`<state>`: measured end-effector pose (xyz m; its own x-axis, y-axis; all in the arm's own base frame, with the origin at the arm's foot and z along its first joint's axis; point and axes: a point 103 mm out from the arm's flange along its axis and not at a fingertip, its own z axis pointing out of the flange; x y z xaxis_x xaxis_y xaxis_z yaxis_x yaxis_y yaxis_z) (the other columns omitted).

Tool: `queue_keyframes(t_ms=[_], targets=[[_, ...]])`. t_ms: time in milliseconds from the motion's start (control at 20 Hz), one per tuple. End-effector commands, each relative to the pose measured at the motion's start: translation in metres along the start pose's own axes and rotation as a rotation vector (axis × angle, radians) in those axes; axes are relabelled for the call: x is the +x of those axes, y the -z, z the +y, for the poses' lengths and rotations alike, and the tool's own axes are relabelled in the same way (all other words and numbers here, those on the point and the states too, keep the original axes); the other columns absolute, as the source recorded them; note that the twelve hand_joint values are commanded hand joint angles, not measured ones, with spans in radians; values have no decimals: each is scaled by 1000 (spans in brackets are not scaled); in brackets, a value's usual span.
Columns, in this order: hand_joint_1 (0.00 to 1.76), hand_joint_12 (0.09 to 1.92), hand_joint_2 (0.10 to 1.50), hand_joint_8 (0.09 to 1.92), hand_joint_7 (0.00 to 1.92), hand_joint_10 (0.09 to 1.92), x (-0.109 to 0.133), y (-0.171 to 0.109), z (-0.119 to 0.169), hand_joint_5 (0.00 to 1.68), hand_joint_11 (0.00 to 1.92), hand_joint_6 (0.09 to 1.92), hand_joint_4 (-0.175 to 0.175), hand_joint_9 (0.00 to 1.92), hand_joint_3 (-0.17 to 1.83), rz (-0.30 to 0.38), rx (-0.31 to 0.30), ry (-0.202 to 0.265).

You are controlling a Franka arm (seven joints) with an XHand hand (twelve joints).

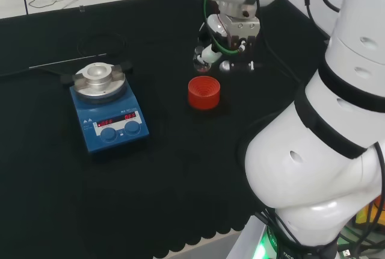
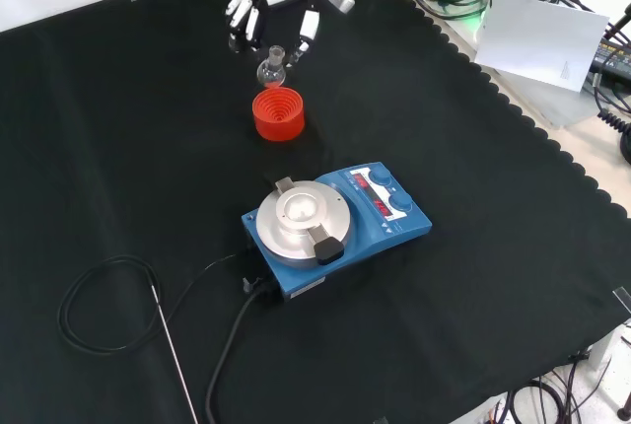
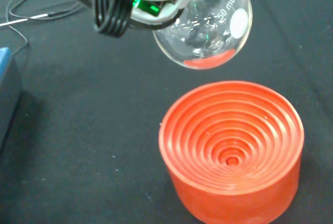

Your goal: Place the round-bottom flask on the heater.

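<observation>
Clear glass, the flask (image 2: 271,70) hangs under the hand (image 2: 279,2), lifted just above the red stand (image 2: 278,113) near the cloth's (image 2: 118,148) far edge in the front view. Curled fingers (image 2: 305,34) seem to pinch its neck, though the contact is hard to see. Well apart, mid-cloth, sits the heater (image 2: 335,227).

Materials and finish, as seen

Flask (image 3: 208,31): clear glossy glass. Stand (image 3: 233,151): red ribbed matt plastic. Heater (image 2: 335,222): blue painted casing, top plate of brushed metal. Cloth (image 2: 118,148): black, matt, finely textured. Hand (image 2: 271,0): glossy white and black plastic.
</observation>
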<state>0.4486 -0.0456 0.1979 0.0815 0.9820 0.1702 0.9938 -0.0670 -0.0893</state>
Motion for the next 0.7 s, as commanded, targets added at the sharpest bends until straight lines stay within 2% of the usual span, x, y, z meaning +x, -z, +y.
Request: queue_keyframes(t_ms=[50, 300, 700], targets=[[1123, 1285, 686, 701, 566, 580, 23, 13, -11, 1153, 510, 910, 44, 765, 716, -29, 25, 24], [1124, 1286, 685, 702, 566, 580, 47, 24, -5, 1153, 511, 911, 43, 765, 718, -40, 20, 63], [1125, 1286, 683, 703, 566, 581, 105, 32, 13, 1153, 512, 913, 41, 765, 721, -61, 20, 153]])
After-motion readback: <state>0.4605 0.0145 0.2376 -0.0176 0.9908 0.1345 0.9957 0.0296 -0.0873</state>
